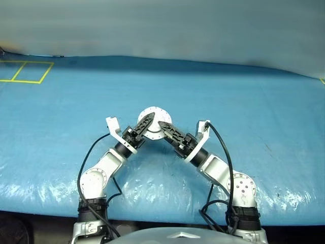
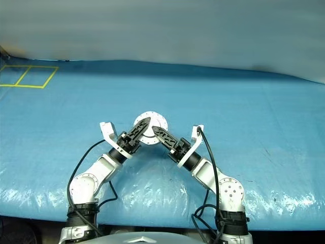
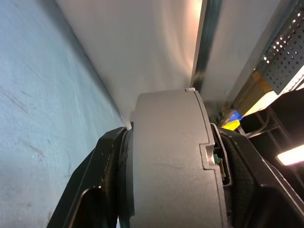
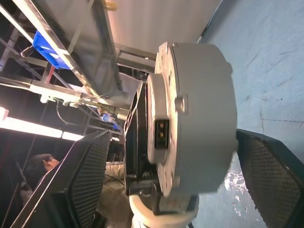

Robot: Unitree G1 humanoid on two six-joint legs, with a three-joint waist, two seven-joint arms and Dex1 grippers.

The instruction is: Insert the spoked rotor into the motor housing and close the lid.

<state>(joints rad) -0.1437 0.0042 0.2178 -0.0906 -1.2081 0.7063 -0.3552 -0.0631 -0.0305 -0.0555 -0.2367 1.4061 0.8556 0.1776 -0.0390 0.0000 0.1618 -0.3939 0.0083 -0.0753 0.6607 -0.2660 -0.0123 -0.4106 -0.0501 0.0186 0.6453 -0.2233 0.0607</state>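
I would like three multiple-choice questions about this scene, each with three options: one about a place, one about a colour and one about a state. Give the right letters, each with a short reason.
1. Where is the motor housing?
A. On the floor.
B. Between the left gripper and the right gripper.
C. At the table's right edge.

2. What colour is the table cover?
A. Red.
B. Green.
C. Blue.

3. How does the right gripper stand?
A. Open, with a finger on either side of the housing.
B. Shut on a spoon.
C. Shut and empty.

Answers: B, both grippers meet at the housing. C, the cover is blue all over. A, the right wrist view shows a gap between each finger and the housing.
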